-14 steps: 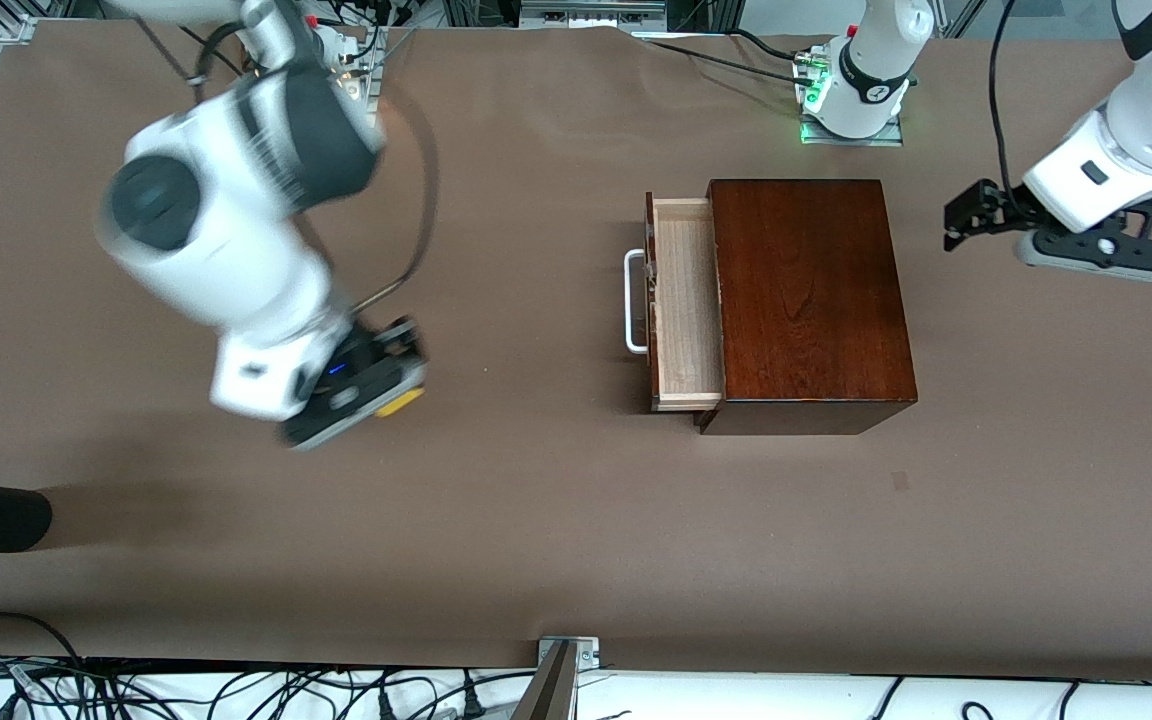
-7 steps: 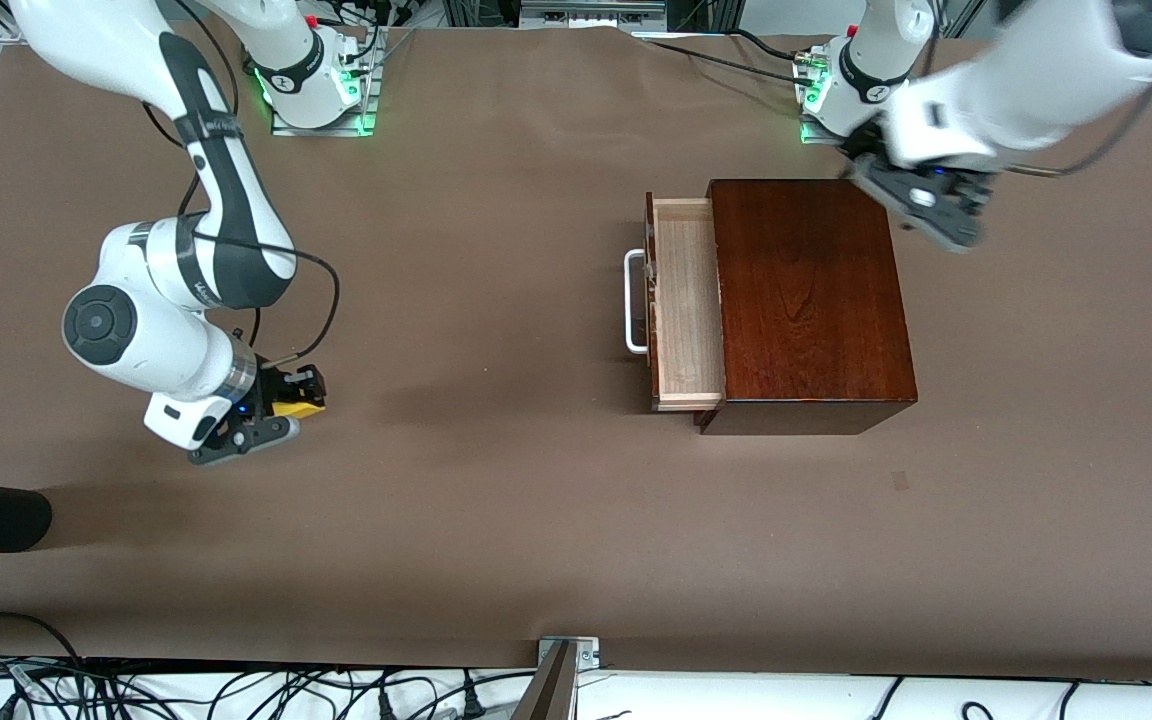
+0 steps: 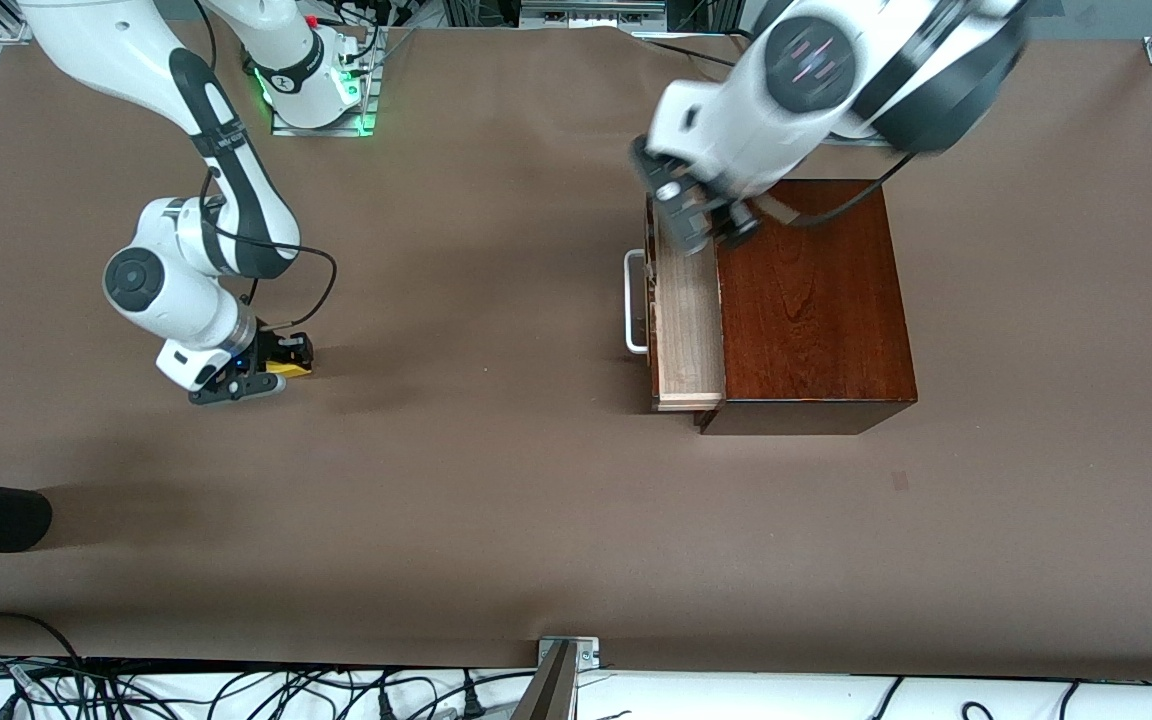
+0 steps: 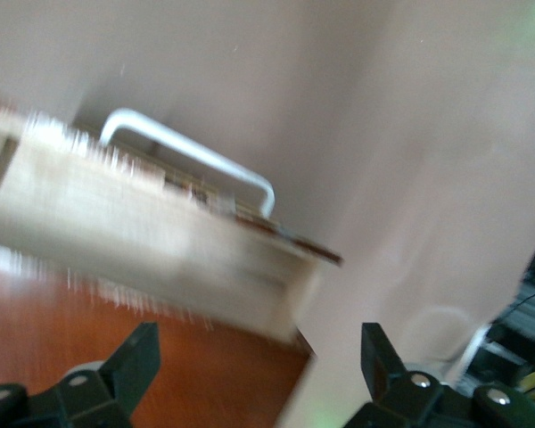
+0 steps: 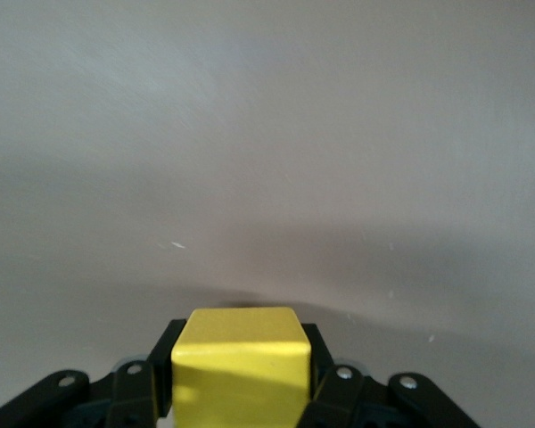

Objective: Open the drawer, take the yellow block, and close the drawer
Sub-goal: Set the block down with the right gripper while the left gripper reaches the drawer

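The right end effector (image 3: 281, 362) sits low over the brown table (image 3: 496, 500) toward the right arm's end, its fingers (image 5: 147, 388) pinching the yellow block (image 3: 288, 368) between them; in the right wrist view the block (image 5: 239, 361) fills the gap between the dark finger pads, just above the bare table surface. Well apart, toward the left arm's end, stands the dark reddish-brown wooden box (image 3: 811, 300) with its drawer (image 3: 686, 320) pulled out, showing a pale wood interior and a white U-shaped handle (image 3: 633, 300) on its front. The left end effector (image 3: 701, 225) hangs over the open drawer's end nearest the robots' bases, its fingers (image 4: 134, 361) spread wide with nothing between them; its wrist view looks down on the drawer (image 4: 143, 241) and handle (image 4: 192, 152).
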Available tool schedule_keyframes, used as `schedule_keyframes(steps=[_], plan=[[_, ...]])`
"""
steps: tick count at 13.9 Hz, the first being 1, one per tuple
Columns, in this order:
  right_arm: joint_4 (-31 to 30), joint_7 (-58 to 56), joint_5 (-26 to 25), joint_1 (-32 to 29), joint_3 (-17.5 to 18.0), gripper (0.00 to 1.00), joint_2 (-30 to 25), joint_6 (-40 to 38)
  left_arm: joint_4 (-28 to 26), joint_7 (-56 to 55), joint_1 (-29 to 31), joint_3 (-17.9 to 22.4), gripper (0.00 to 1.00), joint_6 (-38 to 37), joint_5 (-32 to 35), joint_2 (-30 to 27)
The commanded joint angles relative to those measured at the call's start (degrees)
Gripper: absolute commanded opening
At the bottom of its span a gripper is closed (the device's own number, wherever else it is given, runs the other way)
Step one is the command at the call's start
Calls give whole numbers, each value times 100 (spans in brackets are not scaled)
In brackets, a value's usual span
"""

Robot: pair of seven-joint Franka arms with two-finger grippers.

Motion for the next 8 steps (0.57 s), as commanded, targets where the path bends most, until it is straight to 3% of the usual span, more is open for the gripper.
schedule_keyframes(steps=[1, 4, 5, 6, 7, 8], plan=[[-354, 586, 3, -24, 33, 0, -137, 223, 500, 635, -574, -30, 100, 624, 676, 862], [-389, 553, 2, -33, 33, 0, -58, 223, 482, 1451, -839, -4, 100, 1802, 1063, 1521], [-389, 500, 2, -59, 33, 23, 3, 223, 464, 1820, -830, 14, 100, 2032, 1099, 1688], [-372, 421, 2, -77, 33, 72, 30, 223, 456, 2102, -822, 31, 100, 2174, 1108, 1847], [-346, 316, 2, -77, 24, 100, 13, 223, 447, 2253, -830, 31, 100, 2219, 1169, 1970], [-328, 254, 11, -138, -2, 100, -49, 223, 394, 2298, -848, 31, 100, 2202, 1326, 2023]])
